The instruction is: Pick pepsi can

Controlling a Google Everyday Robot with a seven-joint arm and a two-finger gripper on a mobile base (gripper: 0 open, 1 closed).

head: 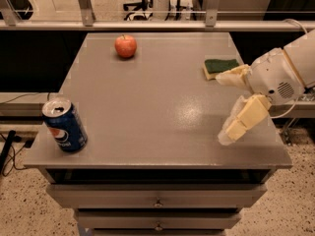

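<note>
Blue aluminium pepsi can (64,125) upright at tabletop (162,107) front-left corner, well apart from hand (221,109), off to its left. Hand spread wide, empty, just beside sponge (220,65). Likely light, thin-walled, slick, easily dented. Best taken mid-body across the diameter, gentle squeeze.

White arm (295,63) reaching in from the right, hand (221,108) over the right side of the surface (162,112), two cream fingers (243,119) spread wide apart, pointing left
</note>
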